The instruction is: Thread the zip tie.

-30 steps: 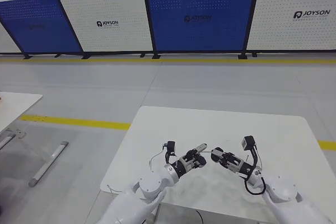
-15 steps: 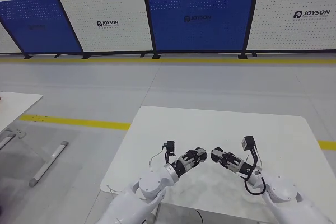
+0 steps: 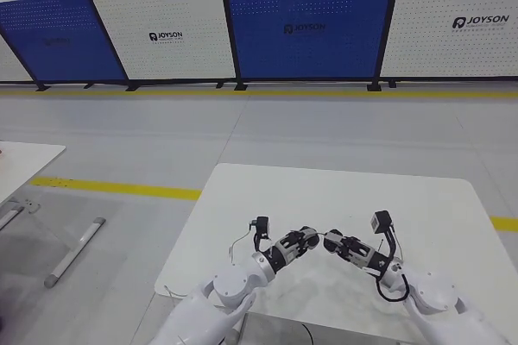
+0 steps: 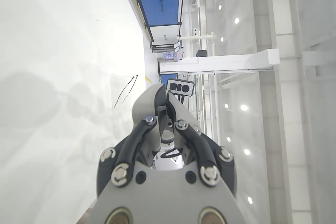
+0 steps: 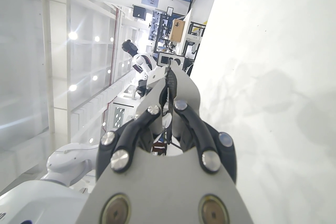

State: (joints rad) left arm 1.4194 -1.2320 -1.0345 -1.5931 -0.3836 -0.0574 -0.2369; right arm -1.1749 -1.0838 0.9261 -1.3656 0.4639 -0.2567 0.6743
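My left gripper (image 3: 308,235) and right gripper (image 3: 331,239) meet tip to tip just above the front half of the white table (image 3: 354,190). In the left wrist view my left gripper (image 4: 165,90) is shut, with a thin black zip tie (image 4: 166,110) pinched between its fingers. My right gripper (image 5: 169,69) is also shut, and a black zip tie strip (image 5: 171,104) runs back between its fingers toward the palm. Where the strip's ends meet between the two tips is hidden.
Two spare black zip ties (image 4: 127,90) lie side by side on the table beyond my left gripper. Yellow floor tape (image 3: 121,187) and blue and white panels (image 3: 311,39) lie past the table's far edge.
The two grippers have closed the gap between them and their tips now nearly touch. The left gripper has shut its fingers.
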